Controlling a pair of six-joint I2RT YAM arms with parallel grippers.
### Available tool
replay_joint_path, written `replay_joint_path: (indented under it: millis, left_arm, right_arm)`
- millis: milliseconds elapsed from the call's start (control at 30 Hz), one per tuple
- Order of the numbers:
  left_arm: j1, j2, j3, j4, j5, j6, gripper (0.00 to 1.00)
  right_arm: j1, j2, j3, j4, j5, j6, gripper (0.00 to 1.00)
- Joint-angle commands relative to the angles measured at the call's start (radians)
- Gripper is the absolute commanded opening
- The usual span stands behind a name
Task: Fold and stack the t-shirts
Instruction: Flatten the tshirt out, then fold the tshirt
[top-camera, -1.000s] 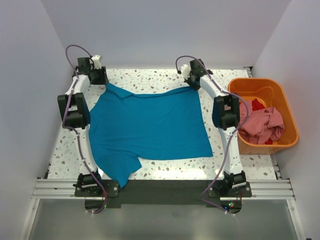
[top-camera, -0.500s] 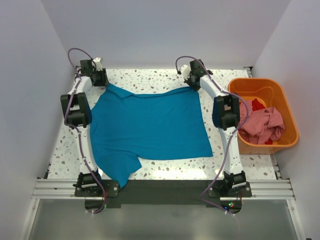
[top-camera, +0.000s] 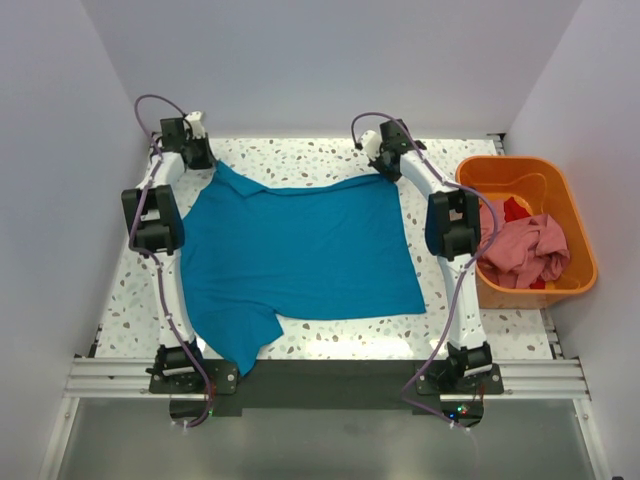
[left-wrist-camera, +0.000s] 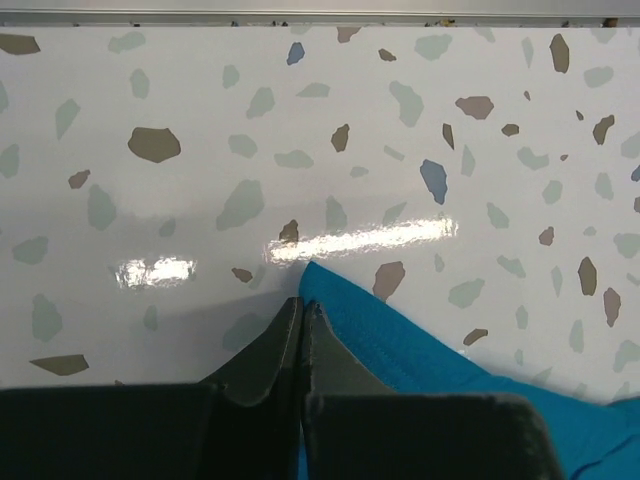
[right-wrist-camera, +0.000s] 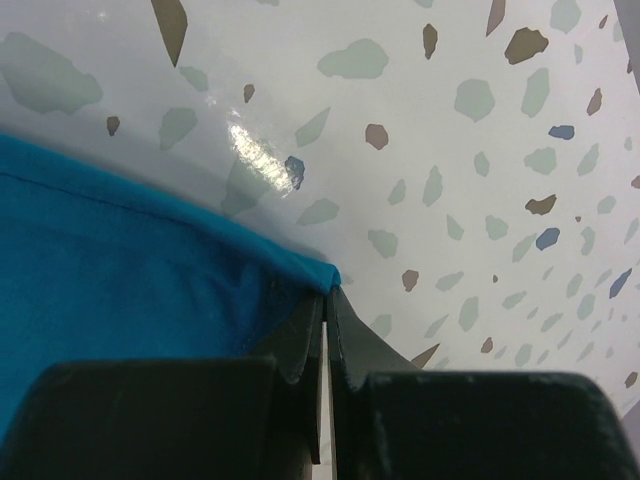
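A teal-blue t-shirt (top-camera: 300, 250) lies spread flat across the middle of the speckled table (top-camera: 300, 155). My left gripper (top-camera: 210, 166) is at the shirt's far left corner. In the left wrist view its jaws (left-wrist-camera: 302, 305) are pressed together, with the teal corner (left-wrist-camera: 400, 350) pinched at their tips. My right gripper (top-camera: 386, 172) is at the far right corner. It is also shut (right-wrist-camera: 327, 292), with the shirt's edge (right-wrist-camera: 120, 270) caught between its fingers. A pink t-shirt (top-camera: 525, 250) and a red one (top-camera: 515, 210) lie crumpled in the tub.
An orange plastic tub (top-camera: 578, 232) stands at the table's right side. White walls close in the back and both sides. Both arms reach along the shirt's left and right edges. A dark strip (top-camera: 320, 380) runs along the near edge between the arm bases.
My left gripper has closed onto the shirt's far left corner. The right gripper and the shirt have stayed put.
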Motion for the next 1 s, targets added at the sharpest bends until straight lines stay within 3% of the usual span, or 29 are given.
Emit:
replay_joint_path:
  millis: [0,200,533,800,967]
  left_arm:
    - [-0.005,-0.101,0.042,0.069,0.04,-0.015,0.0]
    - [-0.005,-0.248,-0.015,0.051,0.059,-0.019,0.0]
    - [-0.005,-0.489,-0.248,-0.085,0.088,-0.065,0.0]
    - [-0.005,-0.645,-0.357,-0.231,-0.079,-0.117,0.0]
    - [-0.005,-0.74,-0.466,-0.3,-0.107,-0.133,0.0]
  right_arm:
    - [-0.004,-0.098,-0.019,0.015,-0.016,-0.009,0.0]
    - [-0.007,-0.152,-0.056,0.026,-0.026,-0.025,0.0]
    - [-0.013,-0.231,-0.1,-0.011,-0.072,-0.054,0.0]
    - [-0.017,-0.31,-0.158,-0.062,-0.104,-0.092,0.0]
    - [-0.02,-0.357,-0.215,-0.085,-0.112,-0.125,0.0]
